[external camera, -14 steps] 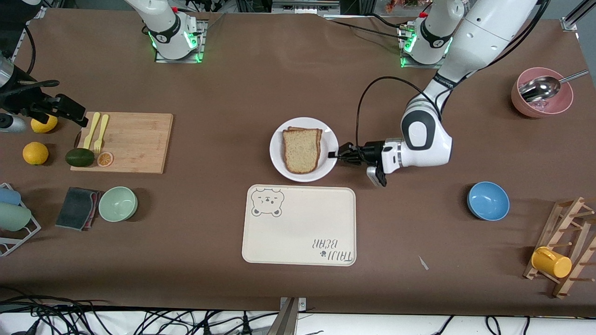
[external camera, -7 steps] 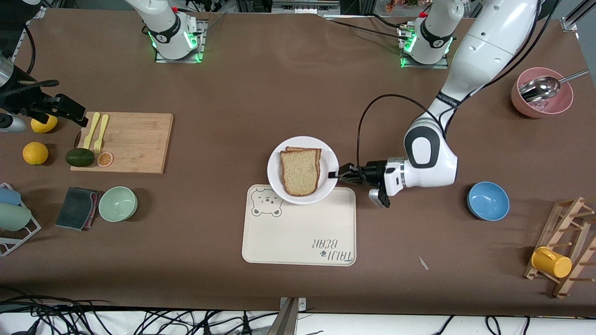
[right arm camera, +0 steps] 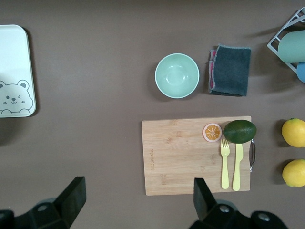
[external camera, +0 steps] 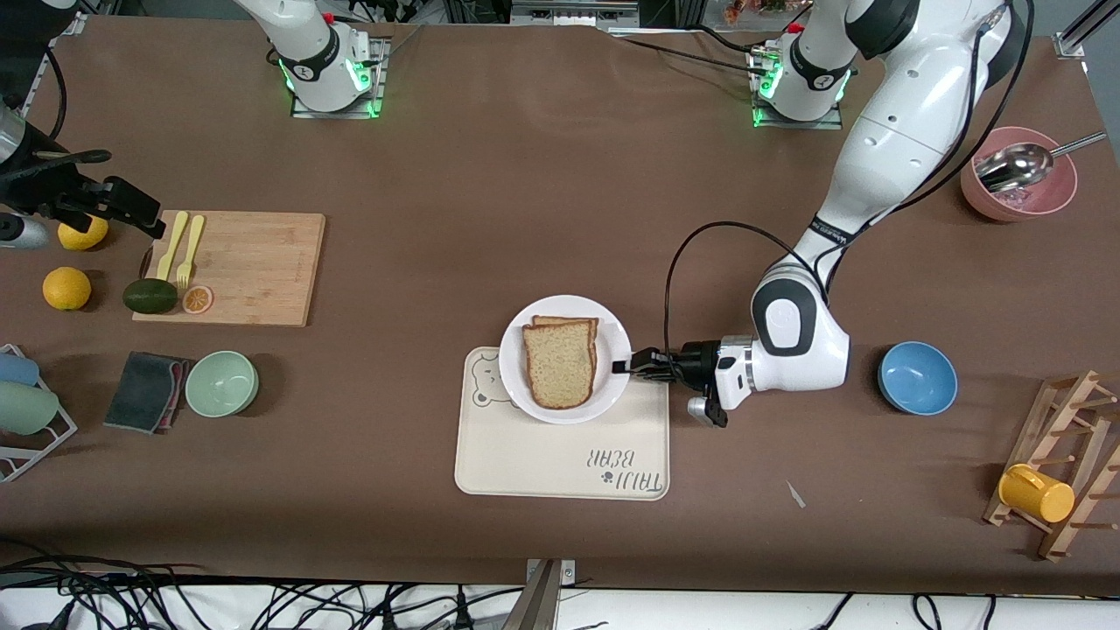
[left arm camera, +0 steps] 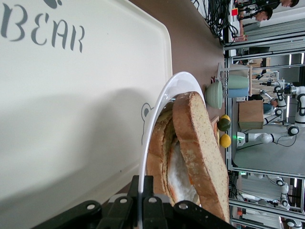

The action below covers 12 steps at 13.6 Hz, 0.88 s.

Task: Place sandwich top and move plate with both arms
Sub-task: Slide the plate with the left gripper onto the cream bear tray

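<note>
**Left arm carries sandwich plate over the bear tray**

Nearest the front camera, the cream tray (external camera: 560,455) with its bear drawing lies flat on the desk (external camera: 525,175), bare of food, apparently the landing spot. Over its farther edge hangs the plate (external camera: 606,339), pinched by its rim at the plate's 3 o'clock by the left gripper (external camera: 623,365), fingers closed on the rim; the arm reaches in low and sideways, likely to keep the plate level. The left wrist view shows the rim (left arm camera: 157,124) running between the fingers with the tray below. On the plate sits the sandwich top (external camera: 560,363), capping a lower slice whose crust peeks out at 12 o'clock; white filling shows between them (left arm camera: 178,171).

At the tray's 3 o'clock a blue bowl (external camera: 917,377) appears empty; at 9 o'clock a green bowl (external camera: 221,383) is empty too, with a dark cloth (external camera: 144,391) beside it. Farther off, the cutting board (external camera: 232,268) holds two yellow utensils, an avocado and an orange slice; a pink bowl (external camera: 1018,174) holds a metal spoon.

The right gripper (right arm camera: 136,200) waits over the desk near the board, fingers spread wide, holding nothing.
</note>
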Each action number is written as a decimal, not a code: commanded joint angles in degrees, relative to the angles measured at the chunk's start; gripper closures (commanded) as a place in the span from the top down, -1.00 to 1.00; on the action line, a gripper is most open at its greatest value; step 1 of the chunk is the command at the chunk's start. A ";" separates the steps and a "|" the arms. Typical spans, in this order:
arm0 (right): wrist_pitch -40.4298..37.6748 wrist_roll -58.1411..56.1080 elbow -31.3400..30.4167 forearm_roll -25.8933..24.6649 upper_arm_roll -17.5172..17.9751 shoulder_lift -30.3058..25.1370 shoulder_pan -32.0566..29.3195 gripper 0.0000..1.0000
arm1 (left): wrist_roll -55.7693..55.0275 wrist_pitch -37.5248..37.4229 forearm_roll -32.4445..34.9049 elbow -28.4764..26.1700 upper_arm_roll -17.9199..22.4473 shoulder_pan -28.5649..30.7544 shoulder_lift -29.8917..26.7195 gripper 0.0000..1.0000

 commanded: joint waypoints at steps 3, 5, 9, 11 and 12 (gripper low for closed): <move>-1.14 0.47 1.25 0.88 0.68 0.34 -0.73 1.00 | -5.84 -1.26 1.31 10.90 2.53 -4.08 5.76 -1.00; -1.14 0.47 1.25 0.88 0.68 0.34 -0.73 1.00 | -7.16 -1.25 1.31 14.33 4.80 -6.27 7.70 -1.00; -1.14 0.47 1.25 0.88 0.68 0.34 -0.73 1.00 | -8.48 -0.90 0.87 15.14 8.07 -8.22 8.23 -1.00; -1.22 0.47 1.25 0.88 0.68 0.34 -0.73 1.00 | -9.36 -0.81 0.52 18.45 8.07 -8.22 10.76 -1.00; -1.14 0.47 1.25 0.88 0.68 0.34 -0.73 1.00 | -9.97 -0.81 0.61 19.61 8.07 -8.40 11.39 -1.00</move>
